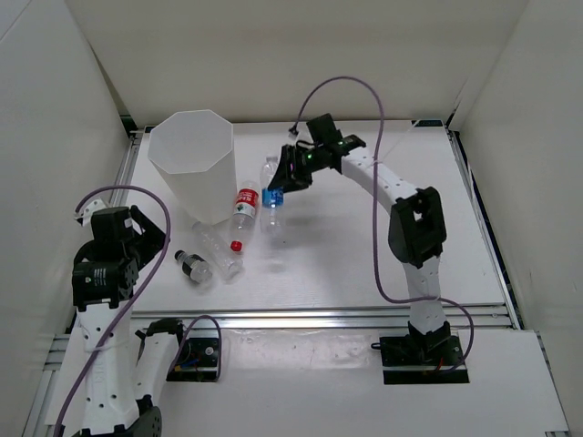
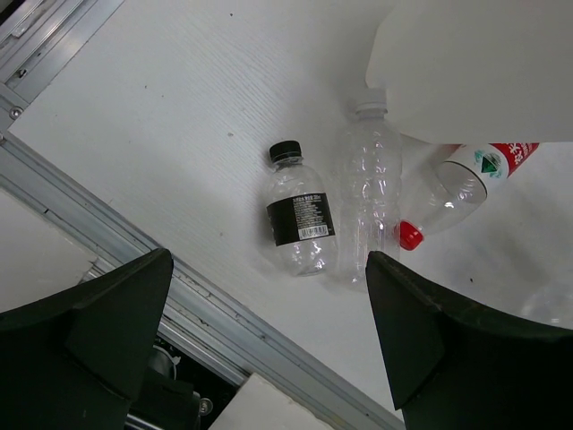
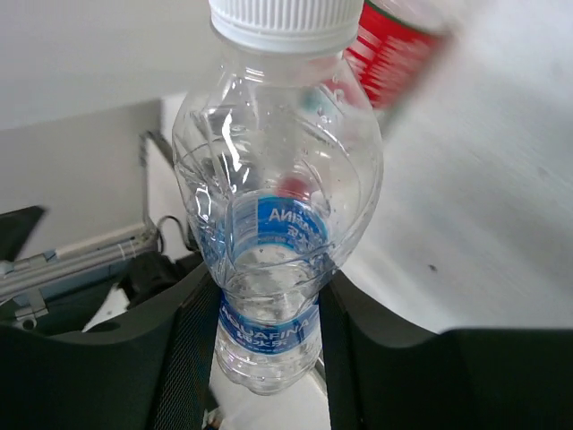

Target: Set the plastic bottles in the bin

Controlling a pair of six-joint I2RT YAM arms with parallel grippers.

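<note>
one blue-labelled bottle (image 3: 269, 269) clamped in the right claw (image 1: 284, 179), near the bin (image 1: 196, 193).

Bright, even overhead light.
Soft shadows on the white table (image 1: 364, 264); the red-labelled bottle (image 3: 394, 54) is blurred in the right wrist view.

White table (image 1: 355, 264) enclosed by plain white panels on three sides.
The table top is bounded at the rear by a back panel (image 1: 301, 55) and at the sides by a left panel (image 1: 50, 118) and a right panel (image 1: 537, 137), all bare and white. An aluminium rail (image 1: 364, 318) is laid along the near edge, and a lower white board (image 1: 515, 373) is set just in front of it. Small dark specks are seen on the table top. The space is evenly lit, and only soft shadows are cast.
</note>
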